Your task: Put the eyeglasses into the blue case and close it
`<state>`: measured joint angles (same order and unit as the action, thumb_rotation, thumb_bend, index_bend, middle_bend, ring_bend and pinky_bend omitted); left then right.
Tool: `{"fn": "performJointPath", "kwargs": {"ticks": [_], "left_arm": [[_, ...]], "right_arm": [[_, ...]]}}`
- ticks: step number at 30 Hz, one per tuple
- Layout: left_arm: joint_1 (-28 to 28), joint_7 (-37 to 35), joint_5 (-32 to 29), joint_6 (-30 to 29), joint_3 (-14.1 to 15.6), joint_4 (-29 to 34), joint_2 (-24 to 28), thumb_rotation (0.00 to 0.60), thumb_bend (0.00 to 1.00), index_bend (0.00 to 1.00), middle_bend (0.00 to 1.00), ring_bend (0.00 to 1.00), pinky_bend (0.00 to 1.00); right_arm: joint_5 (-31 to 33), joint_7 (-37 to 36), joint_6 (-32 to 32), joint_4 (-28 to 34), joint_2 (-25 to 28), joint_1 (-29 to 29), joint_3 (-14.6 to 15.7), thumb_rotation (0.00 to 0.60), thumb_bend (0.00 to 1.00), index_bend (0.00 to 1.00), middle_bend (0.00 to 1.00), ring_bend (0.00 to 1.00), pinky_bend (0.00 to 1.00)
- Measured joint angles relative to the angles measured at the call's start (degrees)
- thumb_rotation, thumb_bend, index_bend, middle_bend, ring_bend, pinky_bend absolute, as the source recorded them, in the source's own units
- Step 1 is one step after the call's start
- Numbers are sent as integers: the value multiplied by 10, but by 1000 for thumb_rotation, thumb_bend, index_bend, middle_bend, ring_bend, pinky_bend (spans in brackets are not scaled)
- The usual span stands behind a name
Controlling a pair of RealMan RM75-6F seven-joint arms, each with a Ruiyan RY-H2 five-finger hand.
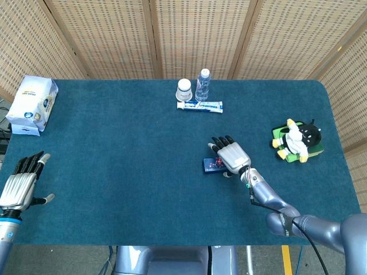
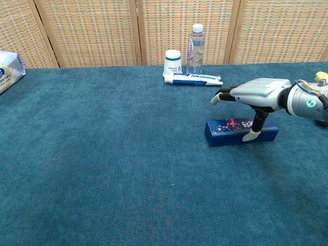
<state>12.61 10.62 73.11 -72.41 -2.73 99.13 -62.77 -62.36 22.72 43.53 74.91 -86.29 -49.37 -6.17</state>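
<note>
Case (image 2: pixel 241 132): blue, long and flat, lying shut on the table (image 2: pixel 102 169) right of centre, long side facing the chest camera. Eyeglasses not visible in either view; judged to be inside the shut case, though the pictures cannot confirm it.

Right hand (image 2: pixel 253 93) hovers palm down over the case. Fingers extended forward and raised clear of the lid; only the thumb (image 2: pixel 252 134) reaches down, its tip at the front face. Not a grasp: the hand holds nothing. Judged as a pose for letting go of the case, with the task near its end.

Left hand (image 1: pixel 20 186) sits at the near left table edge, well apart from the case, fingers spread and empty. Judged parked out of the way.

Cup (image 2: pixel 173 61), bottle (image 2: pixel 195 43) and toothpaste (image 2: pixel 193 79) are grouped at the far edge. Plush toy (image 1: pixel 297 141) lies right of the case, tissue pack (image 1: pixel 32 103) at the far left. None is near the working area.
</note>
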Motion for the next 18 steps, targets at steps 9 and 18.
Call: {"fn": "performJointPath", "kwargs": {"ticks": [9,18], "left_arm": [[-11,-33,35,-24,6,8,16,600,18,0,0,0,0],[-24,-64,81,-58,10,-1,20,600,15,0,0,0,0]], "right_arm": [[-43,-13,119,136,84,61,7,600,53,81,0,0,47],[-186,-100,390,129,104,226,60,600,1,12,0,0,9]]}}
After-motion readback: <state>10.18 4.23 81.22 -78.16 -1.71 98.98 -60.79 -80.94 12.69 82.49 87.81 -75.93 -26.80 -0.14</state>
